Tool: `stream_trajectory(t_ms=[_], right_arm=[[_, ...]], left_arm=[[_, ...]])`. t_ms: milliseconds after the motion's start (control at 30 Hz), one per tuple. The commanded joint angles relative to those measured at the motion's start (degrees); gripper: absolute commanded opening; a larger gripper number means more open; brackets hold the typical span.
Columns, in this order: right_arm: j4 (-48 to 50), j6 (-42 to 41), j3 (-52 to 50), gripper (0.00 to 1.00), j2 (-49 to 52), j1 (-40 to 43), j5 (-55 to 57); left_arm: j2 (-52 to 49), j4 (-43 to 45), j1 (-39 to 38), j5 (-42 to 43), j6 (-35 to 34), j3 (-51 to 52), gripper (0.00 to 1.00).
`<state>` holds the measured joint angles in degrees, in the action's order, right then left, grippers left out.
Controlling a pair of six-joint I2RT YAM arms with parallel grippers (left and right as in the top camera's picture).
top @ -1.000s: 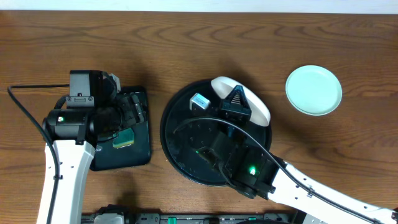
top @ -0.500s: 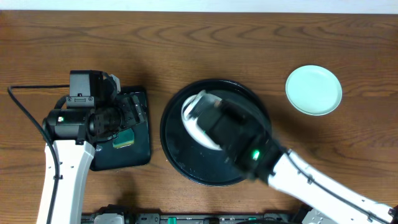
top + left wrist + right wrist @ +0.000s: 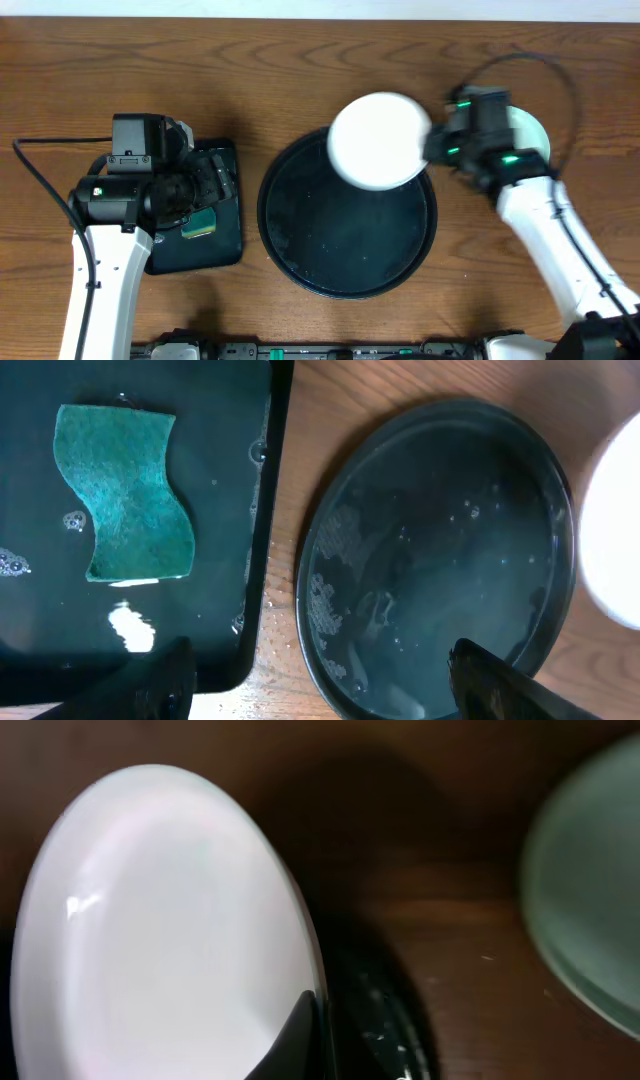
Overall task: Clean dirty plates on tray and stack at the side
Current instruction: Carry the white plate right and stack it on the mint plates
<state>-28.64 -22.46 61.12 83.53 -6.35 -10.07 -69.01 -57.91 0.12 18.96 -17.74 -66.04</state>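
My right gripper (image 3: 437, 150) is shut on the rim of the white plate (image 3: 378, 140) and holds it tilted above the far right rim of the round black tray (image 3: 345, 268). The plate shows plain white, with no smear, in the right wrist view (image 3: 150, 920), where one finger (image 3: 308, 1040) lies on its rim. A mint-green plate (image 3: 538, 130) lies on the table to the right, partly hidden by my right arm, and also shows in the right wrist view (image 3: 590, 890). The round tray holds no plates, only water drops (image 3: 440, 560). My left gripper (image 3: 320, 695) is open and empty.
A smaller black rectangular tray (image 3: 222, 245) lies left of the round tray, under my left arm. A green sponge (image 3: 130, 490) lies in it, with some foam and water. The wooden table runs all around.
My right gripper has lowered the white plate, already held above the round tray, and swung it to the right, toward the mint-green plate. The left arm has not moved.
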Motion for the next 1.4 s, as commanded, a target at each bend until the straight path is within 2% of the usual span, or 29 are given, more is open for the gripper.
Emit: stream_trajectory(t_ms=[0, 200, 367, 633, 867, 900, 967, 1033, 1100, 1200, 1300, 1367], right_arm=[[-0.02, -8.46, 0.57, 0.01, -0.26, 10.69, -6.84], [-1.53, -9.16, 0.55, 0.01, 0.04, 27.54, -6.93], [-2.93, -8.33, 0.09, 0.01, 2.49, 35.08, -6.47], [-2.05, -6.64, -0.02, 0.02, 12.96, 36.96, -6.32], [-0.70, -6.62, -0.02, 0.01, 15.65, 36.94, -6.29], [-0.70, -6.60, -0.02, 0.07, 15.65, 36.96, -6.32], [-0.72, -6.54, -0.02, 0.30, 15.63, 36.94, -6.64], [-0.68, -5.88, 0.20, 0.45, 15.56, 36.94, -8.74], [-1.62, -4.55, 1.68, 0.47, 14.67, 36.83, -12.79], [-3.74, -2.05, 4.02, 0.49, 12.17, 35.78, -12.68], [-5.09, 3.78, 6.08, 0.50, 8.90, 33.77, -11.13], [-5.40, 4.52, 6.34, 0.56, 6.97, 32.17, -6.38]], left_arm=[[0.11, -0.15, -0.20, -0.57, 0.55, -0.09, 0.81], [0.11, -0.11, -0.20, -0.57, 0.55, -0.09, 0.81], [0.11, 0.15, -0.20, -0.57, 0.55, -0.09, 0.81], [0.11, 0.13, -0.22, -0.57, 0.55, -0.07, 0.81], [0.11, 0.07, -0.20, -0.55, 0.55, -0.09, 0.81], [0.11, 0.07, -0.20, -0.57, 0.55, -0.09, 0.81], [0.11, 0.09, -0.20, -0.55, 0.55, -0.09, 0.81], [0.11, 0.09, -0.20, -0.57, 0.55, -0.09, 0.81], [0.11, 0.11, -0.22, -0.57, 0.55, -0.09, 0.81], [0.11, 0.13, -0.20, -0.57, 0.55, -0.07, 0.81], [0.11, 0.15, -0.20, -0.57, 0.57, -0.09, 0.81], [0.11, 0.15, -0.20, -0.57, 0.57, -0.09, 0.81]])
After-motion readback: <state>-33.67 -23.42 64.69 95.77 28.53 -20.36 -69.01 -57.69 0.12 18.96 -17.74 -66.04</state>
